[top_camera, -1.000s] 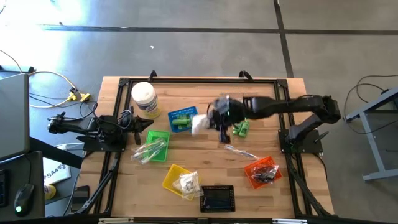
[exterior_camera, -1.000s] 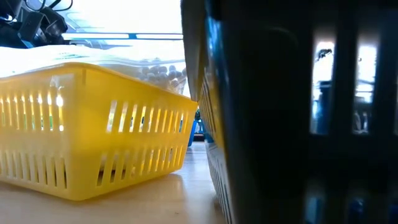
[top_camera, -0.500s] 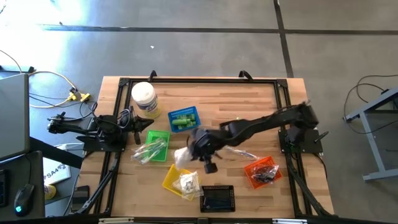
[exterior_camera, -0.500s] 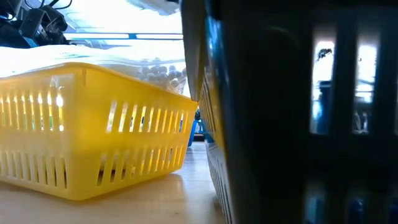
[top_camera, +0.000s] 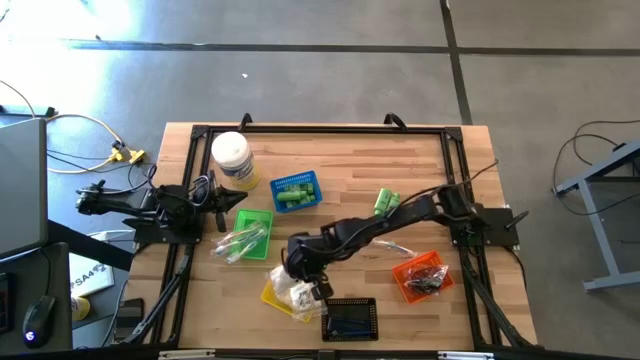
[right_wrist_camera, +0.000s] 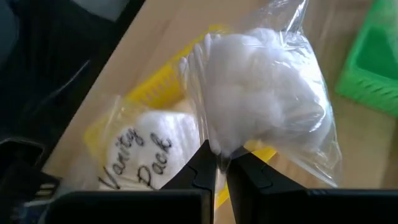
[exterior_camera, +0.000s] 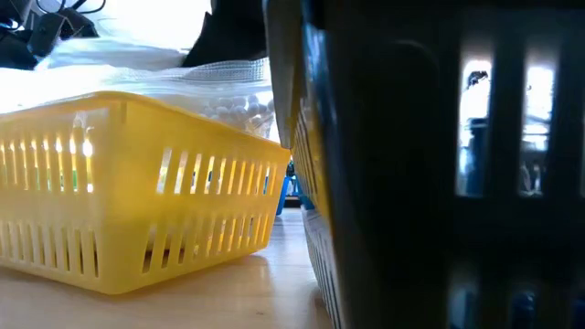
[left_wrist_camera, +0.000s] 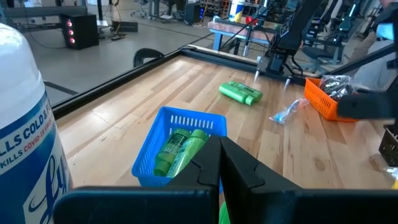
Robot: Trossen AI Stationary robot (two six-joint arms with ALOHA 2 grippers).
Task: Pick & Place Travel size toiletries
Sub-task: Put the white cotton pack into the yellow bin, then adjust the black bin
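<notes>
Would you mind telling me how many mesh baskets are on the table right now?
5: blue basket near the white-lidded jar, green basket before the left arm, yellow basket under the right gripper, black basket at the front edge, orange basket on the right.

Yellow basket (exterior_camera: pixel 137 192) holds clear bags (exterior_camera: pixel 233 91) — black basket (exterior_camera: pixel 430 164) close beside.

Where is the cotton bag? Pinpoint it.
High view: the cotton bag hangs pinched in the right gripper, over the yellow basket near the table's front edge.
</notes>
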